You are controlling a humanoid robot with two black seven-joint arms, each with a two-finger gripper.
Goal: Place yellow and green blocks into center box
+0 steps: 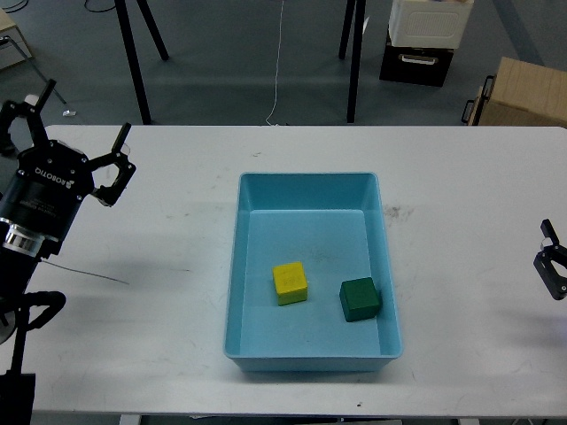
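Observation:
A yellow block and a green block lie side by side on the floor of the light blue box at the table's middle. My left gripper is open and empty over the table's far left, well clear of the box. My right gripper shows only as a small dark part at the right edge; its fingers cannot be told apart.
The white table carries only the box. Behind it stand black stand legs, a black and white case and a cardboard box on the floor.

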